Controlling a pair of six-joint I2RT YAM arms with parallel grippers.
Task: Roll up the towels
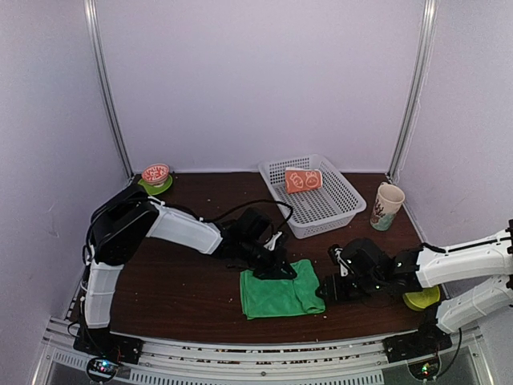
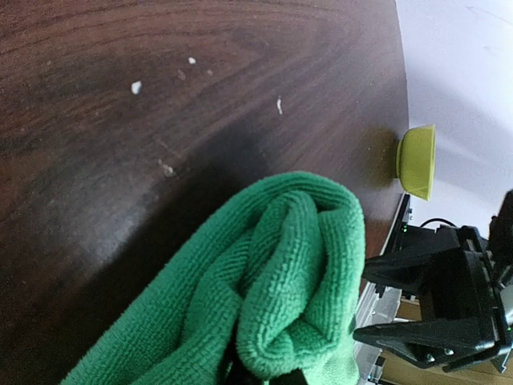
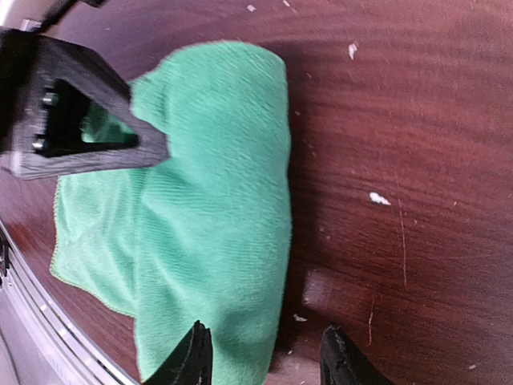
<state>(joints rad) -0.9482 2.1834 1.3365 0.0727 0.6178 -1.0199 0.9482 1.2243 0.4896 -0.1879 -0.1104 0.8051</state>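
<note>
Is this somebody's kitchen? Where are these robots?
Probably not a kitchen; it looks like a robot practice booth. The left arm and right arm are bolted to the edge of a wooden table, plain white walls close it in, and the green towel, basket and cup look like practice props.
</note>
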